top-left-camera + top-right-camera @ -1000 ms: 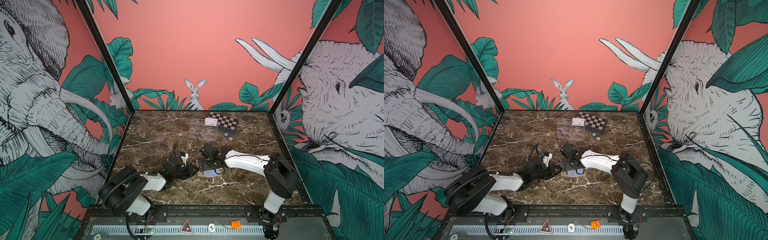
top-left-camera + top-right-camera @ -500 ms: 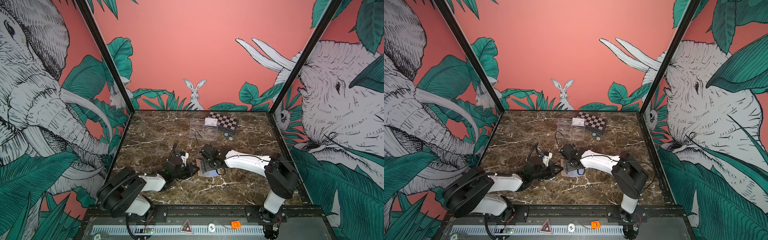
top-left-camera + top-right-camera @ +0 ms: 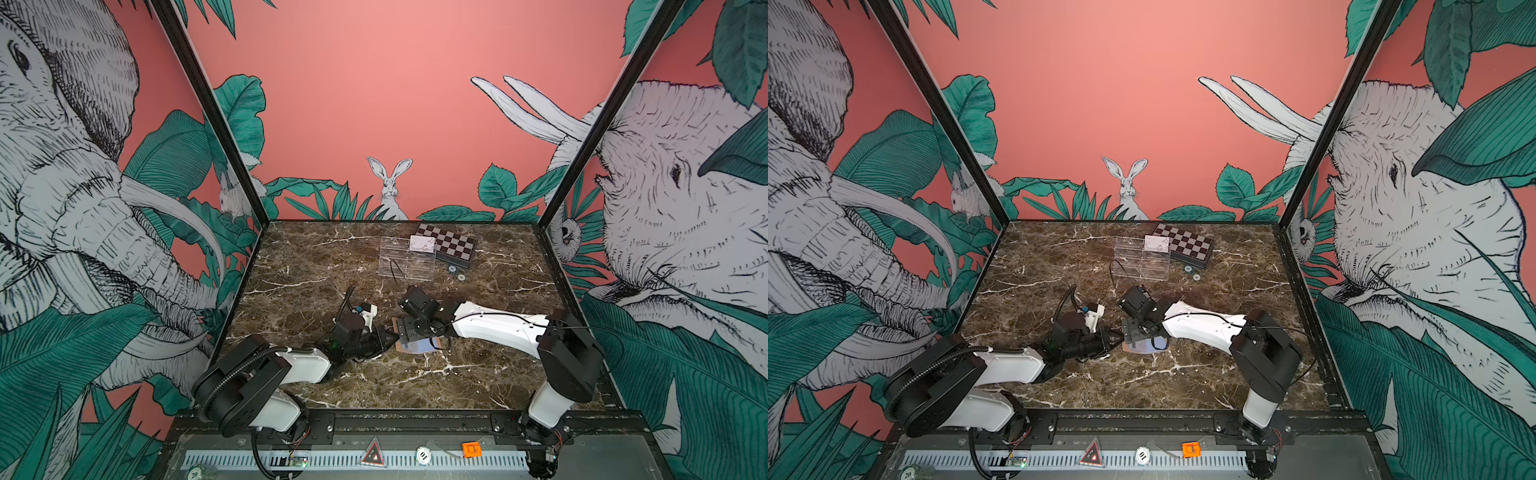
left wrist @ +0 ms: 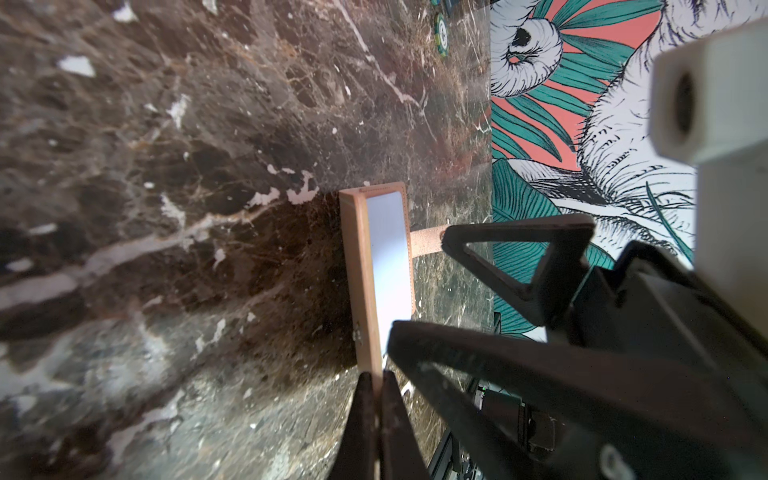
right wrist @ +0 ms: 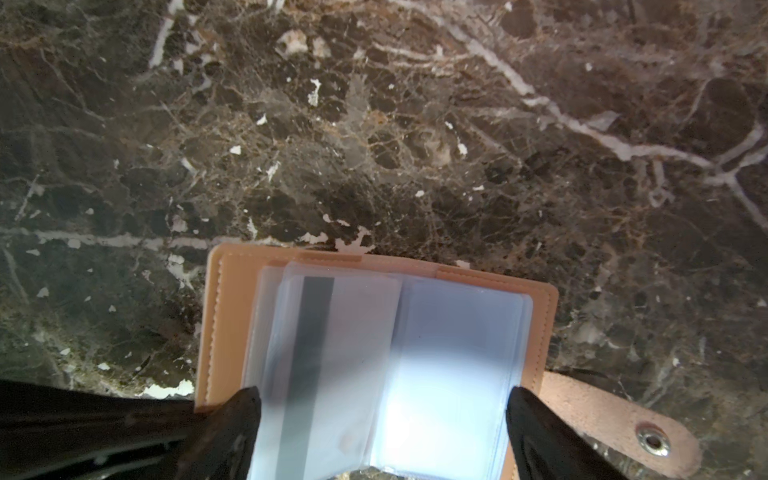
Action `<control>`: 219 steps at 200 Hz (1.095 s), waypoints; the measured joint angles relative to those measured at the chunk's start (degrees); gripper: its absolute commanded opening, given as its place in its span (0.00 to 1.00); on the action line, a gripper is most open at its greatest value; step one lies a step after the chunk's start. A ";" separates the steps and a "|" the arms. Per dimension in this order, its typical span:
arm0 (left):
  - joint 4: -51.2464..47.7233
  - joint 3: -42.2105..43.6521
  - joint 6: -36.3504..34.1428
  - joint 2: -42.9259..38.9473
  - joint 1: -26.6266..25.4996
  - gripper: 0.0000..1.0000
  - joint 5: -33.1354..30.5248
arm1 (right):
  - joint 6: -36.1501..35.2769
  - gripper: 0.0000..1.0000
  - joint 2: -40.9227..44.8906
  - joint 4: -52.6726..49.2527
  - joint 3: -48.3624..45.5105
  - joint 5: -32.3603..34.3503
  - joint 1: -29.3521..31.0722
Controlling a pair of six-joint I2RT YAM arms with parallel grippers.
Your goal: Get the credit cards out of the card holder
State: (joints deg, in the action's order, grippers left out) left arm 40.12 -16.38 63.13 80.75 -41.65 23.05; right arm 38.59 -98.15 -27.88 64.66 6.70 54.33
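The tan card holder lies open on the marble near the front middle, with its pale bluish sleeves facing up. My left gripper is shut on the edge of its tan cover. My right gripper hangs open just above the sleeves, one finger at each side and nothing between them. A credit card with a dark stripe sits inside the left sleeve. The strap tab with its snap lies flat to the side. Another white card stands in the clear tray at the back.
A clear acrylic tray and a checkered box stand at the back of the table. Two round chips lie in front of the box. A thin black cable curls by the tray. Patterned walls close in three sides.
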 measured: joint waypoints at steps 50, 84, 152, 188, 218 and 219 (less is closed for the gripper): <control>-0.07 0.26 -0.04 -0.11 0.00 0.00 -0.11 | 0.20 0.91 -0.26 0.46 0.00 -0.26 0.15; -0.22 0.37 -0.15 -0.11 0.00 0.00 -0.28 | 0.20 0.91 -1.11 0.33 0.66 -0.37 0.33; -0.44 0.42 -0.20 -0.11 -0.04 0.00 -0.96 | 0.20 0.92 -2.82 -1.95 2.99 0.98 1.03; -0.96 0.46 -0.20 -0.11 -0.07 0.00 -1.22 | 0.20 0.92 -4.74 -4.59 5.49 3.74 2.69; -1.66 0.87 -0.20 -0.11 -0.20 0.00 -1.60 | 0.20 0.92 -6.95 -6.71 7.52 6.19 3.67; -1.68 0.87 -0.20 -0.11 -0.20 0.00 -1.60 | 0.20 0.92 -6.99 -6.75 7.56 6.23 3.69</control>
State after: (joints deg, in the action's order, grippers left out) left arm 38.44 -15.51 62.94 80.64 -41.85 21.45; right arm 38.79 -105.14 -34.63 72.23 12.93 58.02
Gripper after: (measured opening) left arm 0.049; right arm 0.920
